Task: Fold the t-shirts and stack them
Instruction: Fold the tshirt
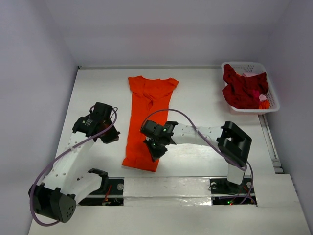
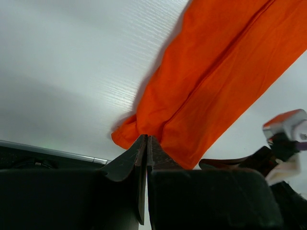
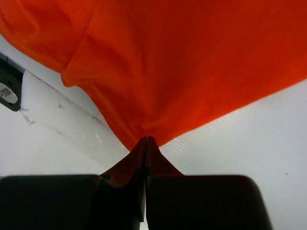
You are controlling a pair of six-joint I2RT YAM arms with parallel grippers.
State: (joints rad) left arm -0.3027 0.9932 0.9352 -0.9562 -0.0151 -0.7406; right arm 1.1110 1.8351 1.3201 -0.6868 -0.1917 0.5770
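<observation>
Orange t-shirt (image 1: 146,117) is lying on the white table (image 1: 205,98), folded into a long narrow strip. Its collar end is pointing toward the far wall and its hem is sitting close to the near edge.

The right gripper (image 1: 155,151) is resting over the strip's right edge, near the hem. Its jaws are pressing tightly together. In the right wrist view the cloth is tapering to a point just at the fingertips (image 3: 129,165), but the gripper is not pinching that edge of the shirt.

The left gripper (image 1: 111,137) is hanging over bare table just beside the shirt's left edge, apart from the cloth. Its jaws are also clenched, with nothing between them. In the left wrist view they are pointing toward the shirt's near corner.

Dark red t-shirts (image 1: 242,88) are sitting bunched in the white basket (image 1: 244,63) at the table's far right corner, well apart from both grippers.
</observation>
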